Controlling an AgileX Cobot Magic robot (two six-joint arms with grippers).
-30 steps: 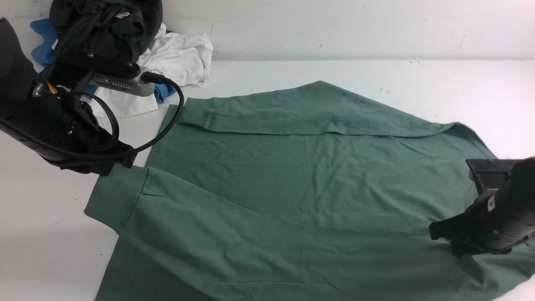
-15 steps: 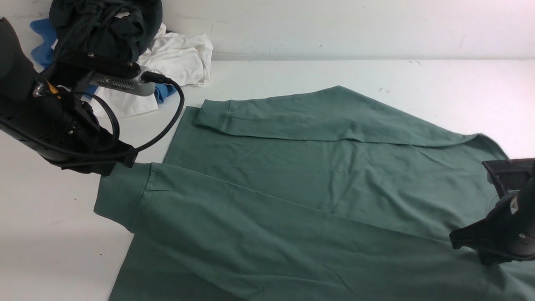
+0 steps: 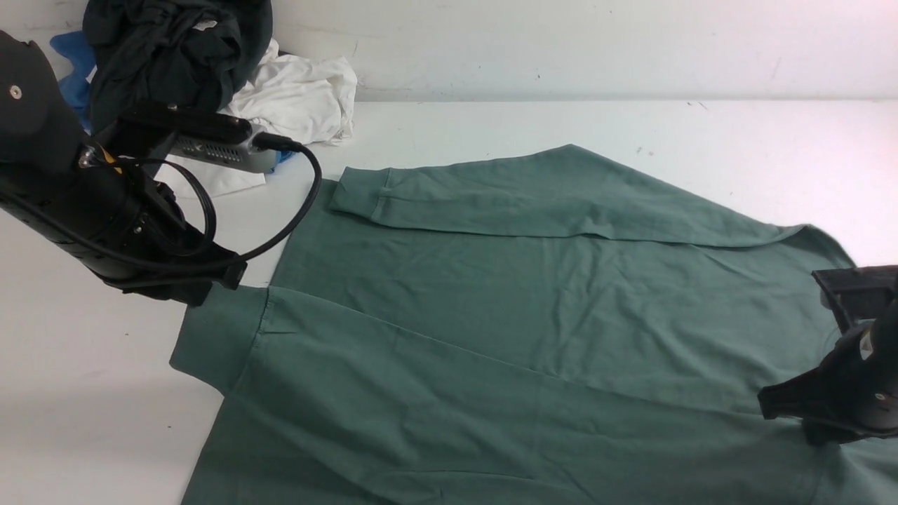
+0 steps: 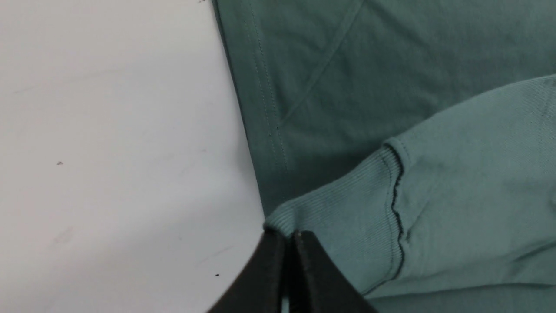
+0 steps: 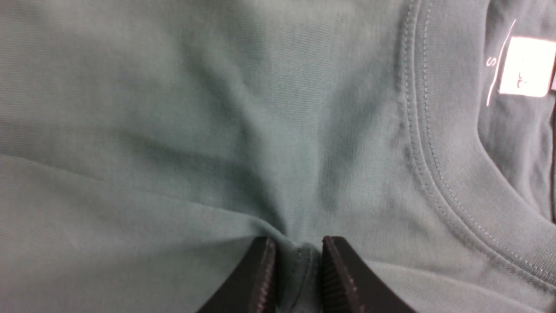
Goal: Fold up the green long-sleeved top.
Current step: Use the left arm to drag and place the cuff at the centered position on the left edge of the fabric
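1. The green top (image 3: 533,315) is lying spread over the white table (image 3: 701,126), filling the centre and lower right of the front view, with one sleeve lying folded in across the body and the other held out to the left by its cuff.
2. The left claw (image 4: 284,237) is pressing its jaws together on the very corner of the ribbed cuff (image 4: 347,217), at the middle left of the front view.
3. The right claw (image 5: 295,250) is pinching a raised ridge of cloth near the collar (image 5: 438,174) (its jaws are standing slightly apart with the fabric between them).
4. The left bite is looking thin, so a sharp pull is likely to slip the cuff free and drop the sleeve out of line.
5. The right claw may be catching only the upper layer, in which case the layers would be shearing apart and wrinkling.
6. The top's near edge is running off the bottom of the front view, and the right claw's tips are showing against the cloth at the lower right.
7. How many layers either claw is holding cannot be told.
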